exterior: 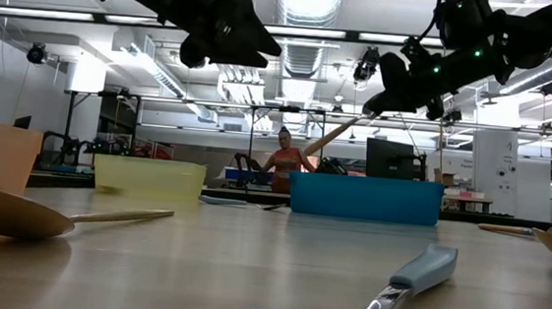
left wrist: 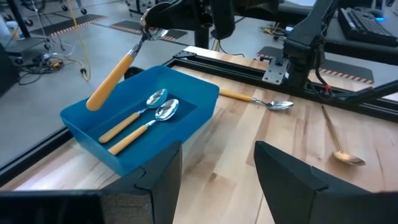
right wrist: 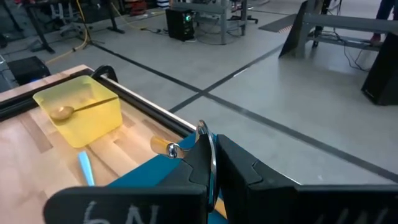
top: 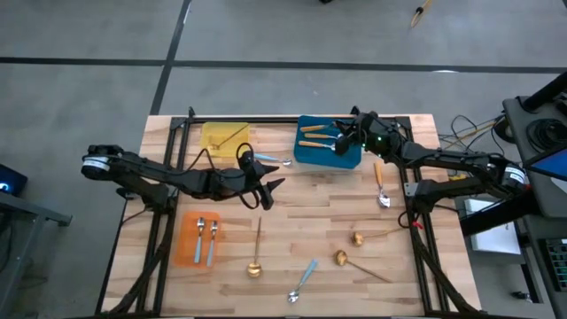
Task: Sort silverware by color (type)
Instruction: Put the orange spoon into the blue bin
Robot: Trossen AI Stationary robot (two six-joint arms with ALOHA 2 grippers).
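My right gripper (top: pixel 341 139) hangs over the blue tray (top: pixel 353 159), shut on an orange-handled spoon (left wrist: pixel 115 74). Two more orange-handled spoons (left wrist: pixel 140 118) lie in that tray. My left gripper (top: pixel 266 190) stands open and empty above the table's middle, left of the blue tray. The yellow tray (top: pixel 213 142) at the far left holds a gold spoon (right wrist: pixel 74 110). Two blue-handled spoons (top: pixel 206 237) lie in the orange tray (top: pixel 184 244). Loose on the table are an orange-handled spoon (top: pixel 379 186), gold spoons (top: pixel 255 252) (top: pixel 368 235) (top: pixel 354 261) and blue-handled spoons (top: pixel 301 282) (top: pixel 270 162). My right gripper pinches the spoon's silver bowl end (left wrist: pixel 151 32) between its two fingers; the bowl's edge (right wrist: pixel 202 134) shows between the fingertips. The orange handle (exterior: pixel 332 134) slants down and away from the fingers. The spoon hangs lifted clear above the blue tray.
Black metal frame rails (top: pixel 266 120) run along the table's far edge and down both sides. Bare wood lies between the trays and the loose spoons. A person (exterior: pixel 284 155) stands in the room beyond the table.
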